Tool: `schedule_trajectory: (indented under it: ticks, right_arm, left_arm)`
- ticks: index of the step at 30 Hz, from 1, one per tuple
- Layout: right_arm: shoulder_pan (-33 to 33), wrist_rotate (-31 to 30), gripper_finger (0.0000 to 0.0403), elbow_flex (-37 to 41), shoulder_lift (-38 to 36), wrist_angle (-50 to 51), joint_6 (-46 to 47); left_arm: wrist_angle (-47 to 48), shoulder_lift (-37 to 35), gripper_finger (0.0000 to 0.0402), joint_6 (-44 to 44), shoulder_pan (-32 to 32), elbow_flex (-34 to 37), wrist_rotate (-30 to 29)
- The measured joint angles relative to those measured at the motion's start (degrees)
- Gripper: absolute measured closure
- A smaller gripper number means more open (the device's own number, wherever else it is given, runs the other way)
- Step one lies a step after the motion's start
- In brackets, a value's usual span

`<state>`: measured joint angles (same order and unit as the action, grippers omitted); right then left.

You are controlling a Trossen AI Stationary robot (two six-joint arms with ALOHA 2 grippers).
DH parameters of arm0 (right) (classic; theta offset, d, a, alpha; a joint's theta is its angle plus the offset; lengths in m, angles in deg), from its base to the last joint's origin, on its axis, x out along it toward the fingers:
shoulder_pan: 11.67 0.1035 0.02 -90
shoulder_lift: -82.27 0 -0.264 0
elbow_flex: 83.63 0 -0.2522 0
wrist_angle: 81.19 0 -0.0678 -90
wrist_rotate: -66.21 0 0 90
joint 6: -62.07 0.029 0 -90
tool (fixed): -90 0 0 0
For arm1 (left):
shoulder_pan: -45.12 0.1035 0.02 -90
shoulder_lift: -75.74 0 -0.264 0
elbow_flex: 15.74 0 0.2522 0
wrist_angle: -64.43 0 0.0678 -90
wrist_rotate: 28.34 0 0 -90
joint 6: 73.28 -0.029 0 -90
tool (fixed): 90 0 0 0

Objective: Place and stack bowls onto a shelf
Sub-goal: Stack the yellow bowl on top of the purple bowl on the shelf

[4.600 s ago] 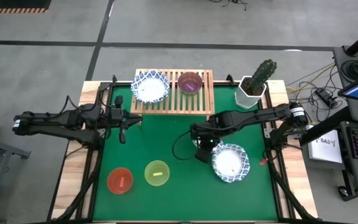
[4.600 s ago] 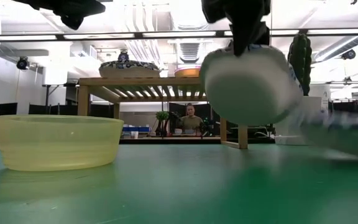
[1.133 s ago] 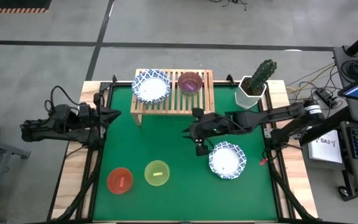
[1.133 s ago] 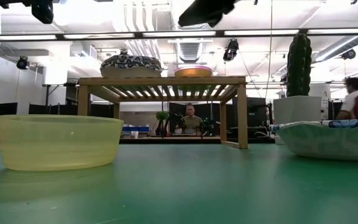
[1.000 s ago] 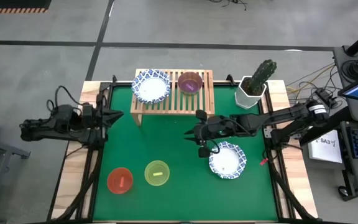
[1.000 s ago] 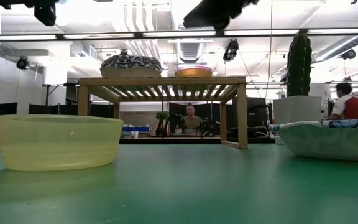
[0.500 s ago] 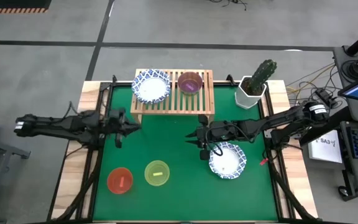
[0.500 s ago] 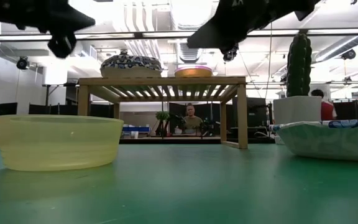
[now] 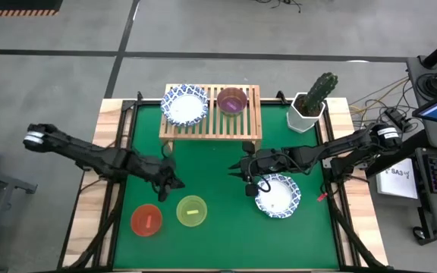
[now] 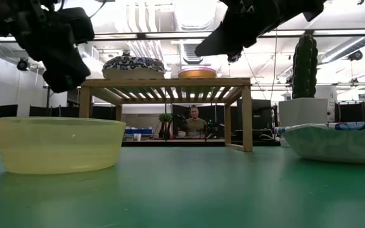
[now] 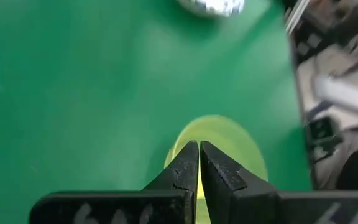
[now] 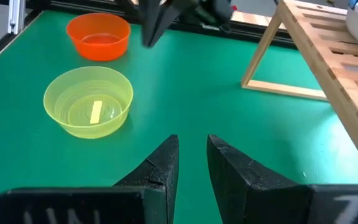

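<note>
The yellow bowl (image 9: 192, 211) and the red bowl (image 9: 146, 220) rest on their bases on the green table, toward its near left. A stack of two white bowls with blue rims (image 9: 278, 194) sits at near right. Another white bowl (image 9: 184, 105) and the purple bowl (image 9: 232, 100) stand on the wooden shelf (image 9: 211, 125). My left gripper (image 9: 175, 183) hangs shut in the air just left of and above the yellow bowl (image 11: 229, 146). My right gripper (image 9: 247, 184) hovers open by the left rim of the stacked white bowls, high above the table in the low view.
A white pot with a cactus (image 9: 313, 98) stands at the table's far right corner, beside the shelf. Bare green table lies between the shelf and the bowls. One person shows in the room behind the table in the low view.
My left gripper has swung from the table's left edge toward the right and the near edge, coming close to the yellow bowl and dropping lower. My right gripper has drifted slightly toward the far edge, beside the stacked white bowls. The white bowl my right gripper held now sits in the other white bowl on the table.
</note>
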<state>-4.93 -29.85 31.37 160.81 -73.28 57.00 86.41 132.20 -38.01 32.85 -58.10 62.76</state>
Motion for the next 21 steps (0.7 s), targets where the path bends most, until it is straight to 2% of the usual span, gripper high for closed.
schedule_trajectory:
  ticks: [5,9,16,21]
  right_arm:
    - [0.0,0.0,0.0326,0.0,0.0,0.0,-0.9]
    - [0.0,0.0,0.0331,0.0,0.0,0.0,-1.4]
    - [0.0,0.0,0.0335,0.0,0.0,1.1,-0.9]
    - [0.0,0.0,0.0335,0.0,0.0,1.1,-1.0]
  left_arm:
    - [7.6,10.1,0.0399,-0.3,-1.7,-6.6,0.0]
    - [13.5,16.1,0.0377,-2.9,-2.4,-11.4,0.0]
    - [18.7,22.2,0.0289,-7.1,-2.6,-17.8,-0.1]
    - [18.8,25.7,0.0220,-7.8,-2.6,-18.5,-0.5]
